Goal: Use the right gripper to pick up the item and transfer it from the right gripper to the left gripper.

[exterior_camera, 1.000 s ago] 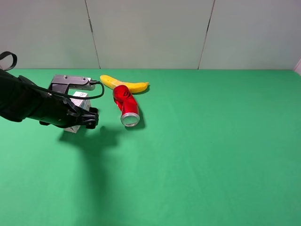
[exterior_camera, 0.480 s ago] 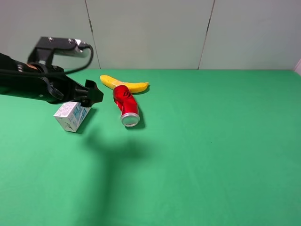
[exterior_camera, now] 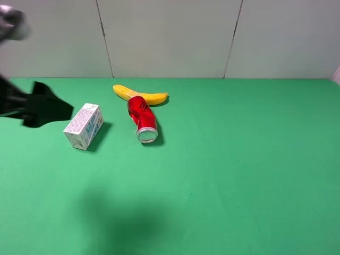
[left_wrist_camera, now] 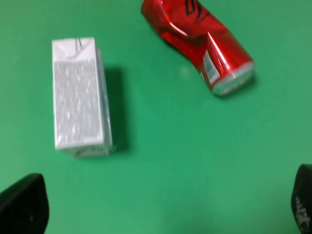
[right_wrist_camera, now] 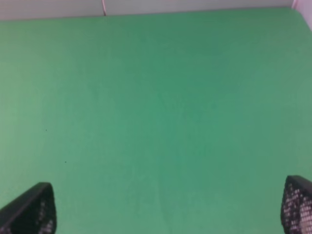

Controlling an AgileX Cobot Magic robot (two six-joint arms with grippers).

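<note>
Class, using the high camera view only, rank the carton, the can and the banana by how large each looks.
1. Carton: looks the largest.
2. Banana and can: too alike to rank; the can hides part of the banana.

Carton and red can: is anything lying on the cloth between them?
Nothing. Both the exterior high and left wrist views show only bare green cloth between the carton and the dented red can. The banana lies beyond the can, not between them.
</note>
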